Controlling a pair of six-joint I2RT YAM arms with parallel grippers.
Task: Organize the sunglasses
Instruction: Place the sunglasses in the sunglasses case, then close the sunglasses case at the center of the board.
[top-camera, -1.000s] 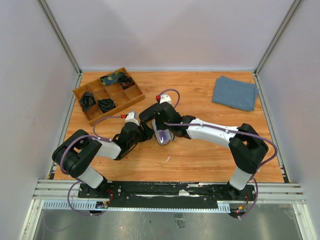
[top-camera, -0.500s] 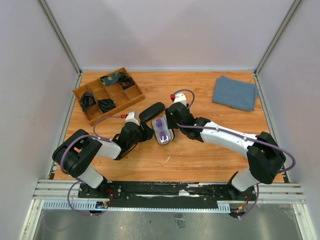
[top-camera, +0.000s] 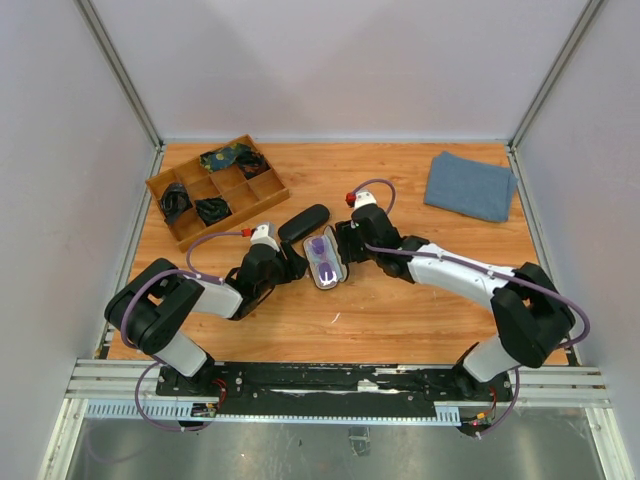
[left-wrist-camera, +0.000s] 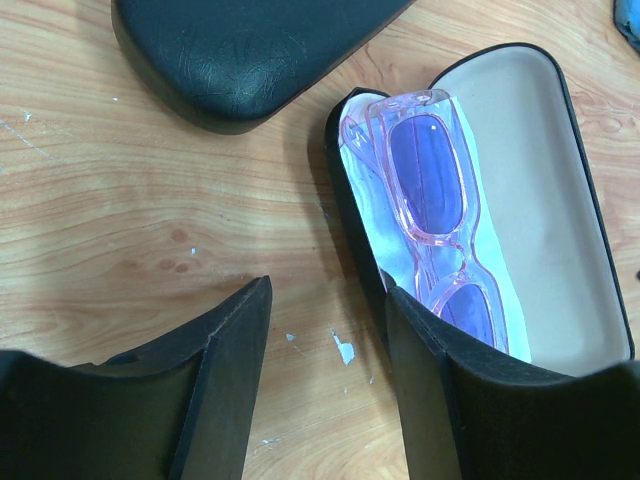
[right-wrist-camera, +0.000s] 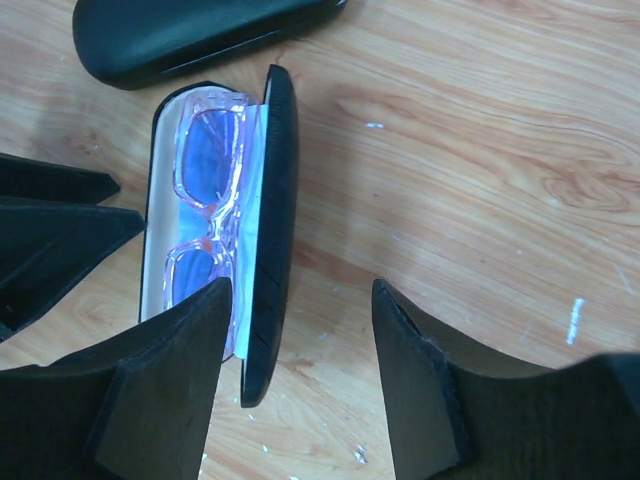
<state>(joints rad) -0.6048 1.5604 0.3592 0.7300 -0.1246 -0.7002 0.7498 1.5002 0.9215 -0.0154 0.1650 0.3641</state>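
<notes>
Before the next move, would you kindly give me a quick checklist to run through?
1. Pink sunglasses lying inside the open case: ok.
2. Cloth tucked under them, within the case: ok.
3. Left claw open, empty: ok.
4. Right claw open, empty: ok.
5. Case lid shut: not ok, it stands open.
6. Closed case apart from the open one: ok.
</notes>
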